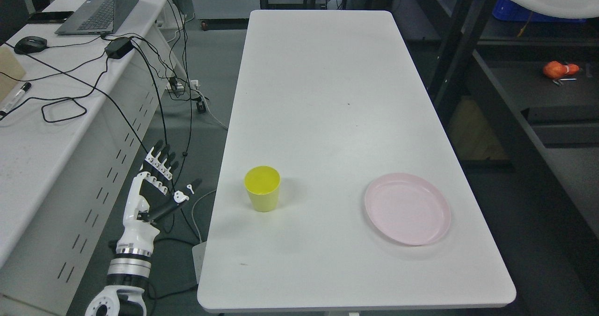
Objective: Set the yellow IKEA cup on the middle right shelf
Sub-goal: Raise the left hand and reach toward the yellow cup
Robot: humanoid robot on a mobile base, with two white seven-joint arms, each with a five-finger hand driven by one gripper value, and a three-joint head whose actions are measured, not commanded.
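A yellow cup (262, 187) stands upright and empty on the white table (318, 96), near its front left part. My left hand (161, 180) hangs off the table's left edge, over the floor, with its fingers spread and nothing in them. It is a little left of the cup and apart from it. The right arm does not show. A dark shelf unit (496, 86) stands to the right of the table.
A pink plate (407, 208) lies on the table's front right. On the shelf at the right lies an orange object (557, 69). A desk (56, 119) at the left carries a laptop (100, 9), a mouse and cables that trail to the floor.
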